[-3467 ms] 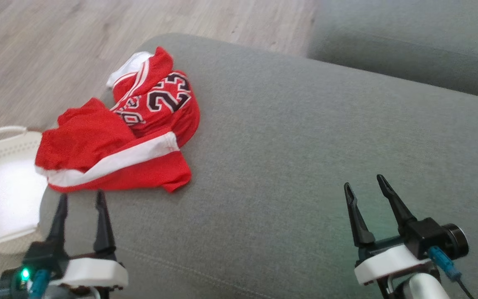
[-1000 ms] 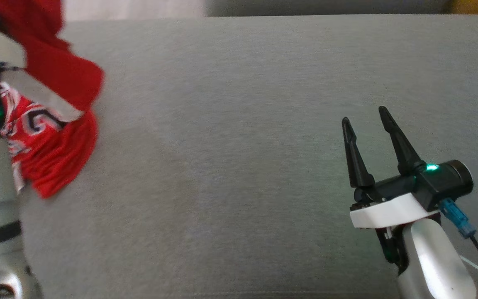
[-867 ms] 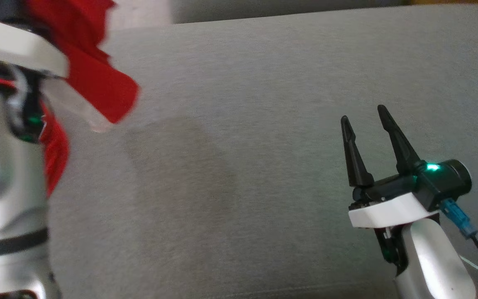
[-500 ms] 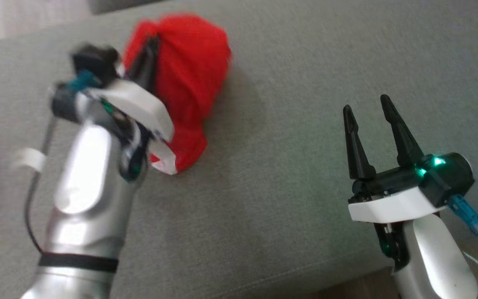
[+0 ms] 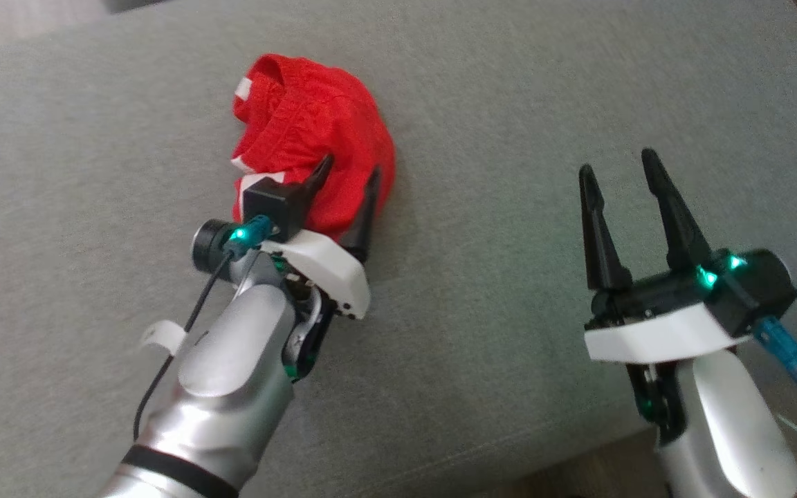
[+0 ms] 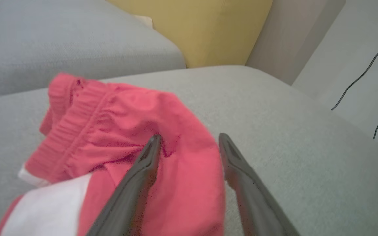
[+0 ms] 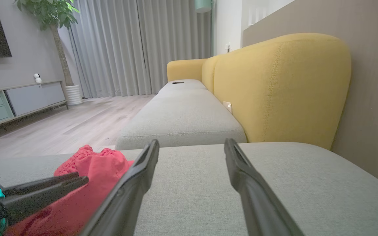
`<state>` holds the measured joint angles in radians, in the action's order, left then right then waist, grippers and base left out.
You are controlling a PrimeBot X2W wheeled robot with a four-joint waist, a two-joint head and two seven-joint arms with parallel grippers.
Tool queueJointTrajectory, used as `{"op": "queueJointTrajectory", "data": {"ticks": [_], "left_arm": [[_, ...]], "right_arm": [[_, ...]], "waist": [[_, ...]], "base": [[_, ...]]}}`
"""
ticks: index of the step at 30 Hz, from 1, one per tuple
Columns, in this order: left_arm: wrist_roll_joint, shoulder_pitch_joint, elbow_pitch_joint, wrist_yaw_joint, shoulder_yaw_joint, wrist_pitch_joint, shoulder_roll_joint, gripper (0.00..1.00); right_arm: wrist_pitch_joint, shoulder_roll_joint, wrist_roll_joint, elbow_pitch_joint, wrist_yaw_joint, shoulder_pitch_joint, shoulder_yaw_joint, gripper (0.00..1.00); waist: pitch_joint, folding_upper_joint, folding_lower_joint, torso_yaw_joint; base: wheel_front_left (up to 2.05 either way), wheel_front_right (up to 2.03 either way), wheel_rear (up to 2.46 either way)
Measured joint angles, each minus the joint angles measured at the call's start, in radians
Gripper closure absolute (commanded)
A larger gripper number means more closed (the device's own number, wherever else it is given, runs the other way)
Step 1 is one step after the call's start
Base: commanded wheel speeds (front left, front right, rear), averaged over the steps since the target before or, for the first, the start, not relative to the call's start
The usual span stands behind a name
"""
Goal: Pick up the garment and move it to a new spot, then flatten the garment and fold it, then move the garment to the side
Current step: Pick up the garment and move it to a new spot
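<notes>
Red crumpled garment point(image 5: 315, 138); grey woven cushion point(image 5: 509, 104)

The crumpled red fabric garment point(image 5: 315, 131) carried white bands along its nine o'clock edge. Beneath it, the broad woven sofa cushion point(image 5: 509, 104) was a plain mid-grey with no pattern. My left gripper point(image 5: 353, 164) and my right gripper point(image 5: 616, 161) each had black fingers, a white collar, a silver forearm and a small green light. The padded sofa backrest point(image 7: 281, 85) was mustard yellow.
</notes>
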<state>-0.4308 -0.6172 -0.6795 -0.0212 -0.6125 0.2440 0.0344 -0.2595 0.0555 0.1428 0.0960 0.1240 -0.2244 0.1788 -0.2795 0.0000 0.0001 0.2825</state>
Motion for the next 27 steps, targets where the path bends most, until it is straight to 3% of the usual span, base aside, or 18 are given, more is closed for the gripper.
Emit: {"op": "queueJointTrajectory", "data": {"ticks": [7,17,22,27], "left_arm": [[0.034,0.094,0.227,-0.05,0.032,0.006,-0.001,0.0],[0.19,0.429,0.425,-0.093,0.288,0.006,0.04,0.0],[0.206,0.573,0.545,-0.092,0.419,0.006,0.038,0.0],[0.224,0.707,0.618,-0.043,0.509,0.006,0.029,0.0]], "right_arm": [[0.0,-0.001,-0.03,0.029,0.0,0.078,-0.016,0.0],[0.0,-0.003,-0.048,0.047,0.0,0.181,-0.047,0.0],[0.0,-0.004,-0.049,0.046,0.0,0.199,-0.057,0.0],[0.0,-0.007,-0.049,0.05,0.0,0.251,-0.076,0.0]], "waist": [[0.093,0.0,-0.0002,-0.086],[0.247,0.0,-0.0003,-0.244],[0.287,0.0,-0.0003,-0.295],[0.315,0.0,-0.0003,-0.324]], "base": [[0.0,0.0,0.0],[0.0,0.0,0.0],[0.0,0.0,0.0],[0.0,0.0,0.0]]}}
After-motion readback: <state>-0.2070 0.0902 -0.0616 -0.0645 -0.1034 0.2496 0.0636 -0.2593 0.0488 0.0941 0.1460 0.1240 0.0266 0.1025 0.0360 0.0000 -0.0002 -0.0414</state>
